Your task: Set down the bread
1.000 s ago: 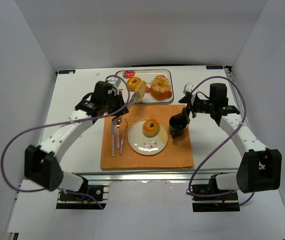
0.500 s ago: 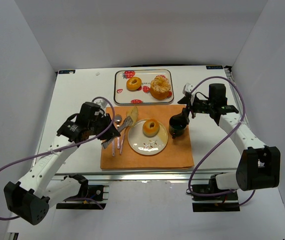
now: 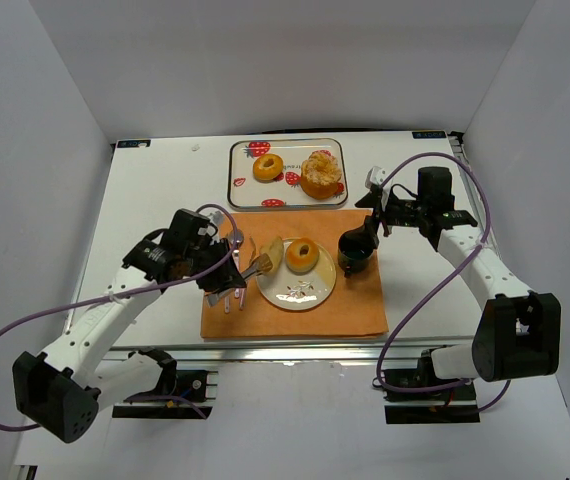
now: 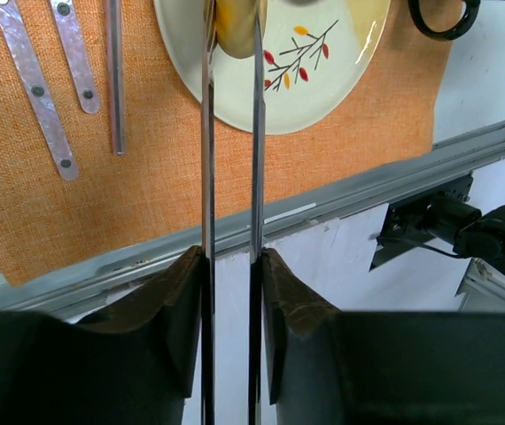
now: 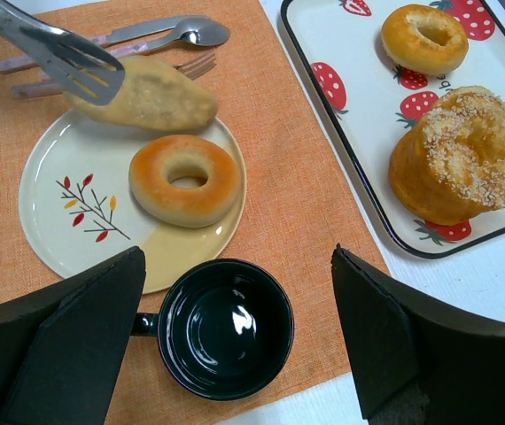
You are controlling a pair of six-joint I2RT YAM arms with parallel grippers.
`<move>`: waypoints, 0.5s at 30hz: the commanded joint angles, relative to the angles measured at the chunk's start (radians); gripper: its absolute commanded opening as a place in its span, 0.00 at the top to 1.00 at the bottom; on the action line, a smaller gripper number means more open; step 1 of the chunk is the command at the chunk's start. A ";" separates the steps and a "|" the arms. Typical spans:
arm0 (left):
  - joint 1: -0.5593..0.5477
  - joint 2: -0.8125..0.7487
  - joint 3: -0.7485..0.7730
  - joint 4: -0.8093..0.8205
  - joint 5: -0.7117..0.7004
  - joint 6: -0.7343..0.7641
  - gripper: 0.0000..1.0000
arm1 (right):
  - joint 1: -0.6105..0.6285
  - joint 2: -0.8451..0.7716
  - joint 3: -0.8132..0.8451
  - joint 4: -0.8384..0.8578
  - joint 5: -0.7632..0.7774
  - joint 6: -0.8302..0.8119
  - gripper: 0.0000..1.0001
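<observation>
Looking from above, left gripper: it is gripping the handle end of the tongs, with the jaws narrow on them.
Bread: it is sitting between the tong tips at the left rim of the plate, just beside the ring bread on that plate.
Right gripper: it is hanging with the jaws wide, holding nothing, just beside the black cup at the right edge of the orange mat.
Tray: it is lying at the far edge of the tabletop and carrying two more breads.
Left wrist, fingers: they are pressing on both arms of the tongs, and the bread is showing between the tips, over the plate.
Right wrist, bread: it is lying across the plate's rim. The tongs are pinching its end. I cannot tell whether it is resting on the plate.
</observation>
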 commanded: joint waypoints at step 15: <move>-0.019 -0.005 0.046 -0.011 0.015 0.028 0.43 | -0.007 -0.005 0.041 0.028 -0.014 0.011 0.11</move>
